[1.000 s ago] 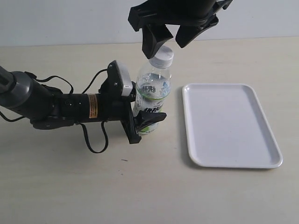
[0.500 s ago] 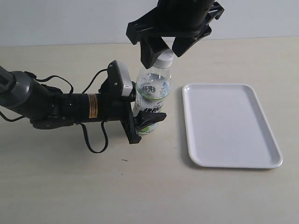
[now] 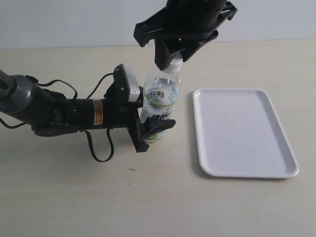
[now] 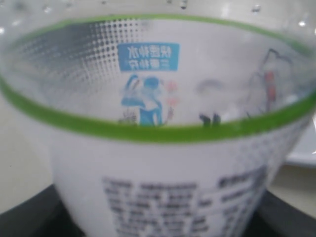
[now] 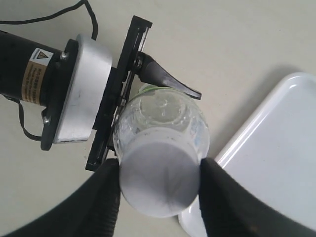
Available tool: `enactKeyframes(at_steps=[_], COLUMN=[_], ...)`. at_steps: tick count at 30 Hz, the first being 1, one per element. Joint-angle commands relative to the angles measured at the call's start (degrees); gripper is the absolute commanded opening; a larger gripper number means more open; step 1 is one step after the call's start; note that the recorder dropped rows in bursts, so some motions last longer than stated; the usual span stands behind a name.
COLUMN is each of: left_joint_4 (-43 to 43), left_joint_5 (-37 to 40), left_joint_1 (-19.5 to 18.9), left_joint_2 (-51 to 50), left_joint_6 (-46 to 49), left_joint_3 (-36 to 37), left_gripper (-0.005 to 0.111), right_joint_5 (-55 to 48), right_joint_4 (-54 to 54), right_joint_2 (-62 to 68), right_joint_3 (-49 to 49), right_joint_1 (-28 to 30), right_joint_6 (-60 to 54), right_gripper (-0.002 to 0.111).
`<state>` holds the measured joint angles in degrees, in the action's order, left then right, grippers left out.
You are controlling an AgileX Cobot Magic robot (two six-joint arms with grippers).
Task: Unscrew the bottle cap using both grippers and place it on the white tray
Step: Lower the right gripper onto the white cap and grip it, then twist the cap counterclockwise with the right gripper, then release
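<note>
The clear bottle (image 3: 162,98) with its white-and-green label stands upright on the table, left of the white tray (image 3: 244,132). My left gripper (image 3: 150,126) reaches in from the left and is shut on the bottle's lower body; the label (image 4: 163,148) fills the left wrist view. My right gripper (image 3: 170,58) has come down from above and is shut on the white bottle cap (image 3: 173,62), which sits on the bottle neck. In the right wrist view the cap (image 5: 159,180) is pressed between both black fingers (image 5: 106,197), with the tray (image 5: 276,163) beside it.
The left arm's thick black body with orange label (image 3: 98,111) and looping cables (image 3: 101,148) lies across the table's left half. A pale wall runs along the back edge. Bare tabletop (image 3: 163,197) lies in front of bottle and tray.
The right gripper came down over the bottle top and its open fingers closed onto the cap. The left gripper and bottle stayed where they were.
</note>
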<state>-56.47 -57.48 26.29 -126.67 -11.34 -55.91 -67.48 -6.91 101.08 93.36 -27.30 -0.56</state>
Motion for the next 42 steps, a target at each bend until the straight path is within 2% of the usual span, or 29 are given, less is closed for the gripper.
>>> enactKeyframes(at_steps=[1,8,16,20,33,38,42], left_joint_4=[-1.2,-1.4,-1.5,-1.5,-1.6,-1.6,-1.6], left_joint_5=[2.1,2.2,2.6,2.5,2.5,2.5,2.5], left_joint_1=[0.4,0.4,0.4,0.4,0.4,0.4,0.4], left_joint_2=[0.3,0.3,0.3,0.3,0.3,0.3,0.3], left_joint_6=[-0.4,-0.4,-0.8,-0.8,-1.3,-1.3,-1.3], left_joint_3=[-0.1,-0.1,-0.1,-0.1,-0.1,-0.1,-0.1], left_gripper=[0.001,0.001,0.001,0.001,0.001,0.001,0.001], right_joint_5=[0.0,0.0,0.0,-0.1,-0.4,0.2,0.2], right_joint_4=[-1.0,1.3,1.2,0.1,0.1,0.5,0.6], right_joint_2=[-0.1,-0.1,-0.1,-0.1,-0.1,-0.1,-0.1], right_joint_3=[0.4,0.4,0.4,0.4,0.4,0.4,0.4], right_joint_1=[-0.1,-0.1,-0.1,-0.1,-0.1,-0.1,-0.1], right_joint_6=[-0.3,-3.9,-23.9,-41.1,-83.3,-106.0,-117.2], right_gripper=[0.0,0.0,0.0,0.0,0.0,0.0,0.0])
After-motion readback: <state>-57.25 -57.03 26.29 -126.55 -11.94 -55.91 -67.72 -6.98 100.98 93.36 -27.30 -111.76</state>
